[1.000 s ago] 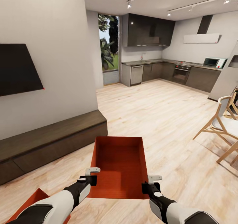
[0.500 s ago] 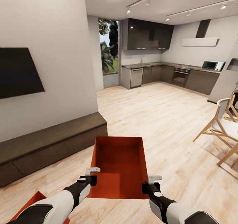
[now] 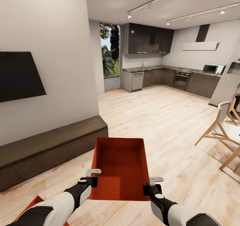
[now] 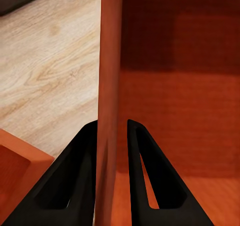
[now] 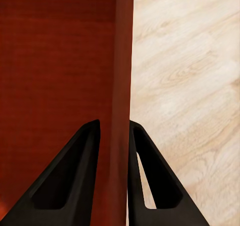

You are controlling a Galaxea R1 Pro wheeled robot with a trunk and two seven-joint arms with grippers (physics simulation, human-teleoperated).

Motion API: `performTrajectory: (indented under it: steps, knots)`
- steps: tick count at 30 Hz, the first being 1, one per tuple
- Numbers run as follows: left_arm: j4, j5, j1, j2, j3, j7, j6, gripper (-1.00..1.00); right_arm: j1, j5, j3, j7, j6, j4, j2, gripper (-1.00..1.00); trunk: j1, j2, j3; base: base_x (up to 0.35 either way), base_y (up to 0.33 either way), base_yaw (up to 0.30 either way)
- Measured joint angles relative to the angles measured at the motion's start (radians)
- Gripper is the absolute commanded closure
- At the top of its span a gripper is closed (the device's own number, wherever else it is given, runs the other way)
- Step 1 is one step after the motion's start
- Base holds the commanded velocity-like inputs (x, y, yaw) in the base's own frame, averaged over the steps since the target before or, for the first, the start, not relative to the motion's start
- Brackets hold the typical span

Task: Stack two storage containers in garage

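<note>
Item 1: storage container (image 3: 120, 167), orange-red, open-topped, rectangular. Held level in front of the robot above the light wood plank floor (image 3: 166, 126), long axis running away from the camera, nothing inside.

Item 2: left end effector (image 3: 92, 176), black to the fingertips. Pinches the left wall of the storage container near its near corner; in the left wrist view the two dark fingers (image 4: 75, 186) sit one on each side of the thin wall, pressed against it.

Item 3: right end effector (image 3: 152, 184). Pinches the right wall of the same container near its near corner; the right wrist view shows its fingers (image 5: 75, 186) straddling the wall, one inside, one outside.

Item 4: second storage container (image 3: 31, 204), same colour. A corner of it shows at the near left, lower than the left arm, on the plank floor; an orange-red patch of it also appears in the left wrist view (image 4: 20, 166).

Item 5: surroundings. Low dark media cabinet (image 3: 50, 146) along the left wall, with a dark wall screen (image 3: 20, 74) above it. Dark kitchen units (image 3: 160, 76) at the far end. Wooden chairs (image 3: 225, 129) at the right.
</note>
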Motion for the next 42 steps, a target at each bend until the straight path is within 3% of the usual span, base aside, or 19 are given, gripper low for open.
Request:
performTrajectory:
  steps: [42]
  knots:
    - [0.0, 0.0, 0.0, 0.0, 0.0, 0.0, 0.0, 1.0, 0.0, 0.0, 0.0, 0.0, 0.0, 0.0, 0.0, 1.0, 0.0, 0.0, 0.069, 0.0, 0.0, 0.0]
